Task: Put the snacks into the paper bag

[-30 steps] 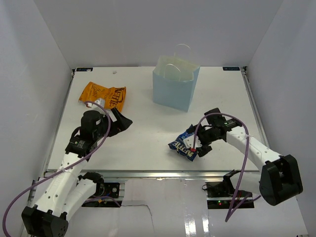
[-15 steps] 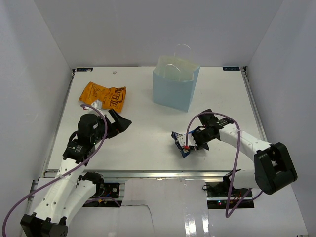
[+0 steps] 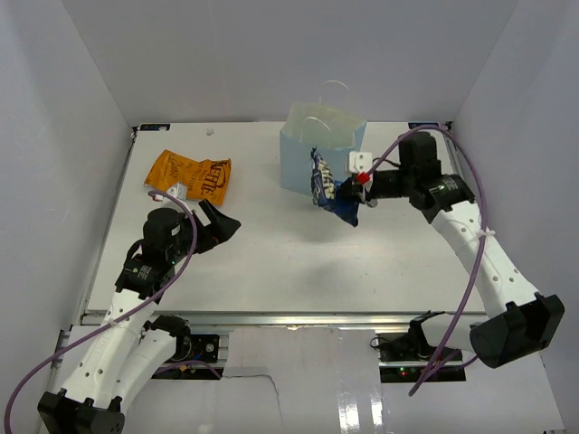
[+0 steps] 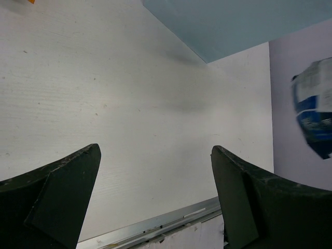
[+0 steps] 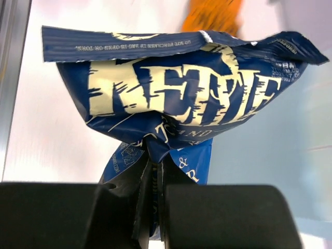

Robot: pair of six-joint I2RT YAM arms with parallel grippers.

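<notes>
Right end effector (image 3: 355, 183) aloft, jaws clamped; left end effector (image 3: 220, 223) aloft too, jaws wide apart.

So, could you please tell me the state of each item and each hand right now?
blue chip bag: pinched in the right hand, off the table, not yet in the paper bag.
orange chip bag: lying flat on the table, untouched.
paper bag: upright, mouth open.
left hand: open, empty, above the table.
right hand: shut on the blue chip bag.

White table (image 3: 271, 262), plain white walls (image 3: 271, 54) (three sides), glossy white floor (image 3: 298, 398)
</notes>
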